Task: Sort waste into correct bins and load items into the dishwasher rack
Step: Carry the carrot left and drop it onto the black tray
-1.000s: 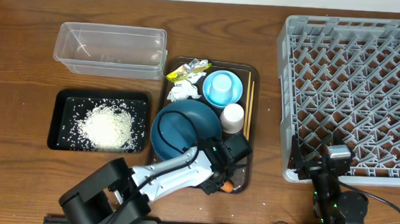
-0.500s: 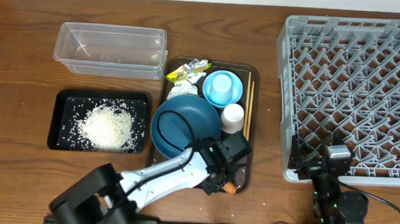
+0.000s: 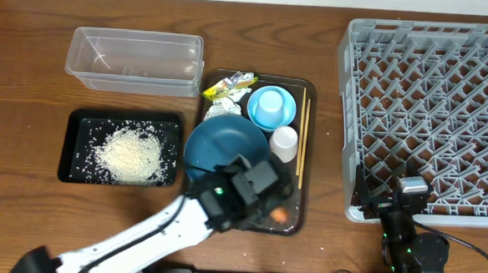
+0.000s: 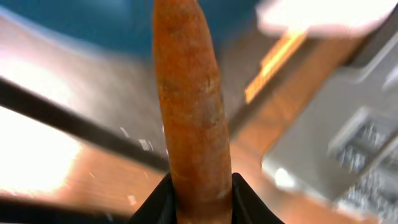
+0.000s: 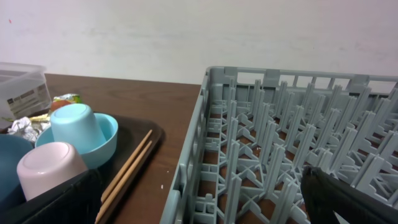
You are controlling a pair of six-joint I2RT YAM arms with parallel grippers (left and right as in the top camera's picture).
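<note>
My left gripper (image 3: 272,211) is shut on the small orange carrot (image 4: 191,106) and holds it just above the brown tray's front right corner; the carrot (image 3: 279,214) shows beside the fingers. On the tray sit the dark-blue bowl (image 3: 218,143), light-blue bowl (image 3: 271,107), white cup (image 3: 284,142), chopsticks (image 3: 303,131), yellow-green wrapper (image 3: 227,86) and white napkin (image 3: 223,111). Rice (image 3: 130,154) lies in the black tray (image 3: 69,144). The clear tub (image 3: 135,60) stands behind it. My right gripper (image 5: 199,208) is open by the grey rack (image 3: 434,105), at its front left corner.
The brown serving tray (image 3: 301,83) lies between the bins and the rack. In the right wrist view the rack's wall (image 5: 193,155) is close on the right, with the chopsticks (image 5: 127,171) and white cup (image 5: 50,168) to the left.
My left gripper has lifted the carrot off the tray's front edge. The right arm has not moved.
</note>
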